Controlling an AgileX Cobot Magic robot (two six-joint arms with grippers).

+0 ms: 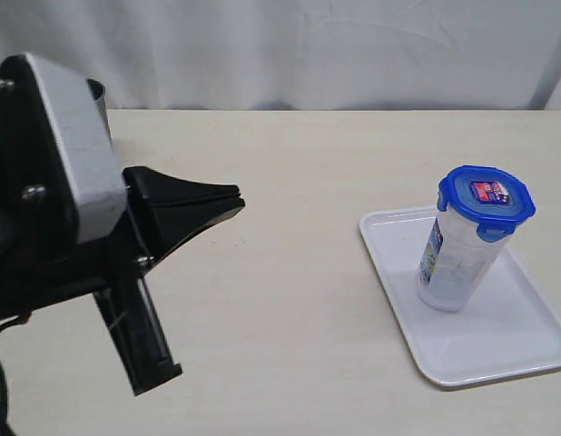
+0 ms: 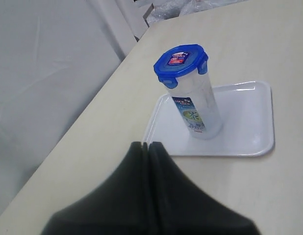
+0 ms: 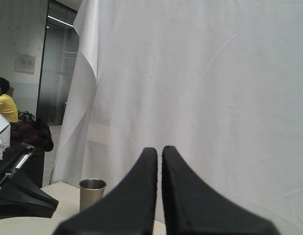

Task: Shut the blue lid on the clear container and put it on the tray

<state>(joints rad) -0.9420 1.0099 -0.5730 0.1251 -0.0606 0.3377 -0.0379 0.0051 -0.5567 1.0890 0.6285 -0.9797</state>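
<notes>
Left: my left hand (image 1: 235,202) was closed and empty over the left side of the worktop (image 1: 290,291) | Thing: the clear container (image 1: 455,263), the blue lid (image 1: 487,198) on it, stood on the tray (image 1: 503,354), well apart from this hand, ahead of its tips | Right: my right hand (image 3: 160,149) was closed, empty too.

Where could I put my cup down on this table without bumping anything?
The widest bare patch is the table between the left gripper and the tray. The tray is bare nearer the camera than the clear container. The left side is crowded by the arm.
</notes>
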